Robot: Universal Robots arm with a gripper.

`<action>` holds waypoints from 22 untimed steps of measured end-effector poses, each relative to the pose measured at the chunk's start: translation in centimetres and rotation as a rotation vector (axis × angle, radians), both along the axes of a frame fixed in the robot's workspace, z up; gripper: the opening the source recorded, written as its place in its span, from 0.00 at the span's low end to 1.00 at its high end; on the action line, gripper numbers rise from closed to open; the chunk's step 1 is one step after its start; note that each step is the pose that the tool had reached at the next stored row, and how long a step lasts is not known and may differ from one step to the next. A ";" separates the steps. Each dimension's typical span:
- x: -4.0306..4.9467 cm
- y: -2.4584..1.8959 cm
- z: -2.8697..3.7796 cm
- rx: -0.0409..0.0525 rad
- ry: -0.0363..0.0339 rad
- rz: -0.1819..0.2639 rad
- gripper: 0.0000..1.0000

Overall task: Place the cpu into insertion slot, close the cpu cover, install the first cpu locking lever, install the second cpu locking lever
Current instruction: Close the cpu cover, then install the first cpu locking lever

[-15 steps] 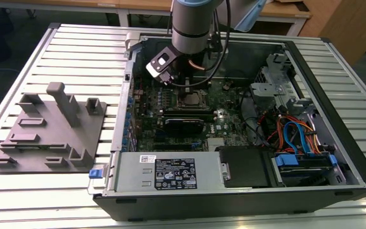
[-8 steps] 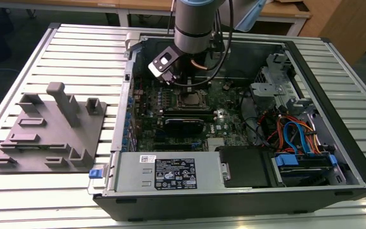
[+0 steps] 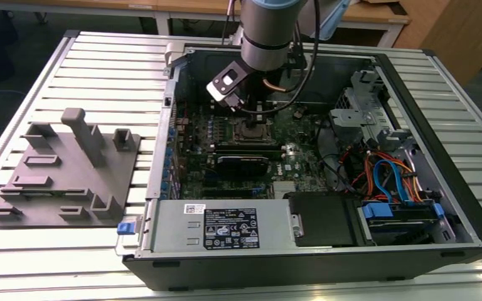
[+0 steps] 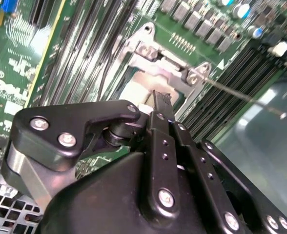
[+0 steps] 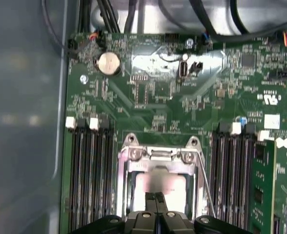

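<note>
- My gripper (image 5: 155,197) is pinched all the way narrow. The two black fingertips are pressed flat together with nothing between them that I can see, so it's working as a poking stick here, not a clamp.
- The cpu (image 5: 160,185) is right under my tips and runs a bit beyond them, lying flat in the insertion slot (image 5: 130,191). I'd call that part done.
- The cpu cover (image 5: 159,157) looks folded down around the chip, with its hinge end on the far side from my fingers. I can't tell if it's fully flat or sprung up a hair.
- One locking lever (image 4: 246,100) sticks out free to the side of my tips, not hooked under anything. My guess is I'm on the cover-closing step.
- Doing it well, imo: push straight down on the frame's rim rather than the chip face, go slow, and don't slide sideways. Bare metal on metal looks slippery.
- Textures:
  - The chip face is a smooth silver-grey square with soft glare.
  - The cover is thin, bright stamped metal and looks springy.
  - The lever is a skinny round wire rod.
  - The motherboard (image 5: 153,92) is matte green.
  - Long black ribbed memory slots (image 5: 87,180) flank my fingers on both sides.
</note>
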State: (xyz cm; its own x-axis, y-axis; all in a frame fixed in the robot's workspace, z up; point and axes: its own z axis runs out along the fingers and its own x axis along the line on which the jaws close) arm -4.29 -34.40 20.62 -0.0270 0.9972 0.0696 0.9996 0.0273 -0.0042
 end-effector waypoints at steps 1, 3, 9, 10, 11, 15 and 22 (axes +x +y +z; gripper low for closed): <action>0.09 0.00 0.00 0.0000 0.0003 0.000 0.11; 0.09 0.00 0.00 0.0001 0.0002 0.000 0.11; 0.50 0.00 0.01 0.0002 0.0002 0.000 0.11; 0.50 0.01 0.04 -0.0001 0.0003 0.000 0.11; 0.50 0.00 0.09 -0.0001 0.0004 0.000 0.11; 0.50 0.00 0.34 0.0000 0.0003 0.000 0.11; 0.51 0.01 0.67 0.0003 0.0001 0.000 0.11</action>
State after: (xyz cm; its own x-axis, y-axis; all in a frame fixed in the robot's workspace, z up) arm -3.78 -34.39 21.29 -0.0270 0.9972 0.0699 0.9996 0.0274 -0.0043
